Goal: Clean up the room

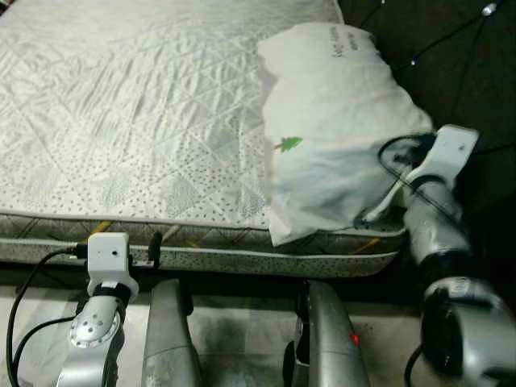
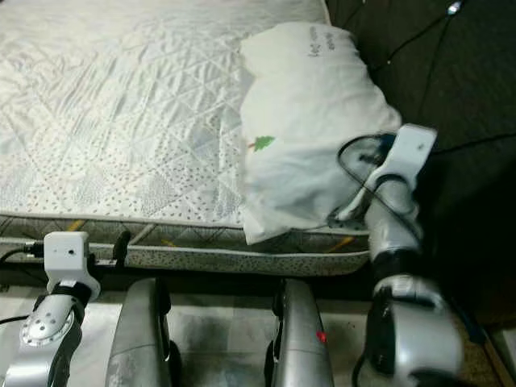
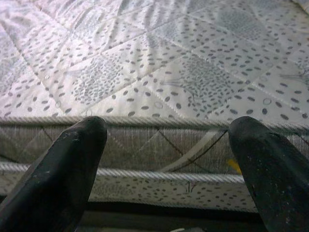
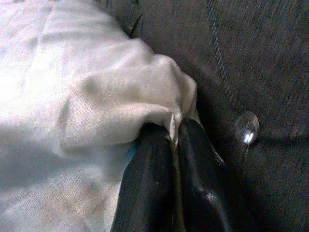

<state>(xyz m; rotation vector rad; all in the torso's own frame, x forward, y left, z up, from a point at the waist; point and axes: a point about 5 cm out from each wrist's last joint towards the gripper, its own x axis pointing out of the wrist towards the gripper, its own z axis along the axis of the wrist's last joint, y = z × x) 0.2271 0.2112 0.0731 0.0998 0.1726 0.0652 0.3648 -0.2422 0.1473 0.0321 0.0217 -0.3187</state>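
Quilted and bare, the mattress (image 1: 137, 121) spreads across the scene, its piped edge nearest the robot. At its right end lies a white pillow (image 1: 334, 129) with a small green tree print; its long axis runs from the near edge toward the far end, the near corner drooping over the mattress side. The right gripper (image 4: 175, 140) is pinched closed on a fold of the pillow's fabric (beside a dark tufted headboard (image 4: 251, 63)). The left gripper (image 3: 166, 145) hangs low before the mattress side, fingers (image 3: 72, 159) spread wide, holding nothing.
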